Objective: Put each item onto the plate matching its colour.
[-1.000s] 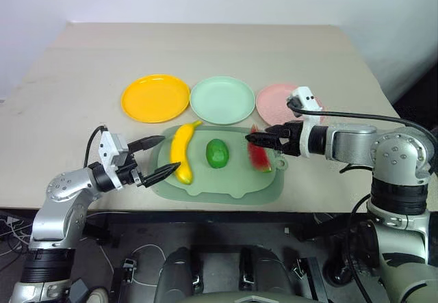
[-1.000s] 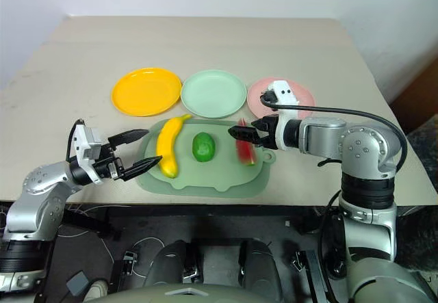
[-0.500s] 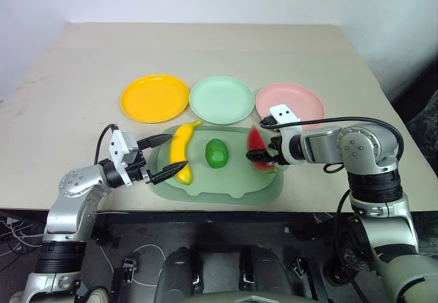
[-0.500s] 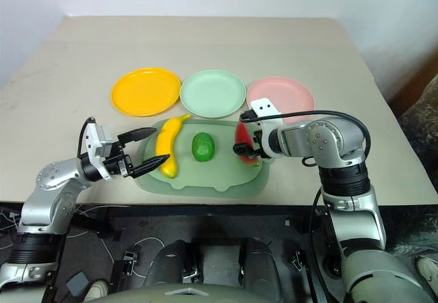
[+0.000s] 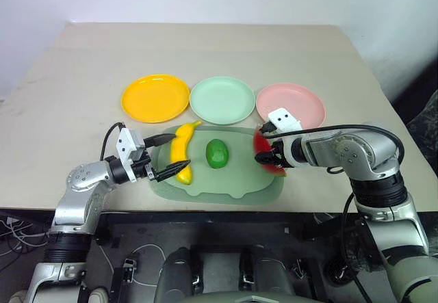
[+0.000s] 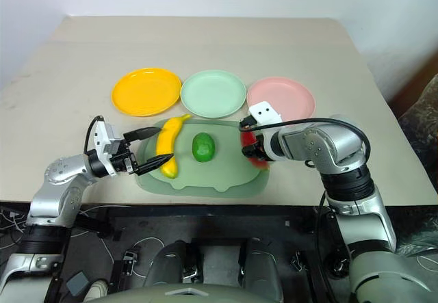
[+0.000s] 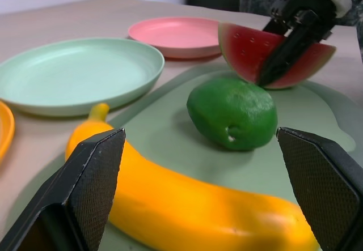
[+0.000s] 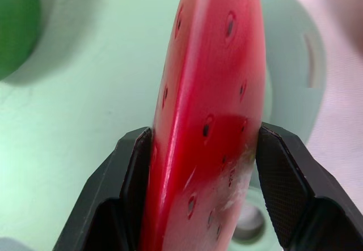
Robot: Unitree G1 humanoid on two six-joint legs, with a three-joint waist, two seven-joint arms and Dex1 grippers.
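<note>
A: The red toy watermelon wedge with a green rind (image 8: 207, 120) stands at the three o'clock end of the pale green rounded-rectangle plastic tray (image 5: 233, 183). The right gripper (image 5: 265, 156) has its two black fingers clamped on the wedge's flat red faces.

B: And the other toy foods?

A: The small oval dark-green fruit (image 5: 217, 152) lies at the tray's centre. The curved yellow plastic banana (image 5: 181, 151) lies at the nine o'clock end. The left gripper (image 5: 166, 156) is level there, fingers spread wide and holding nothing, one finger by the banana's far part and one by its near part, apart from it as far as I can tell.

B: Where are the plates?

A: In a row at twelve o'clock from the tray, on the beige tabletop (image 5: 68, 98): the round yellow-orange plastic plate (image 5: 155, 98) at eleven, the round pale mint green plate (image 5: 222, 100) at twelve, the round pink plate (image 5: 301, 102) at one. All three are bare.
</note>
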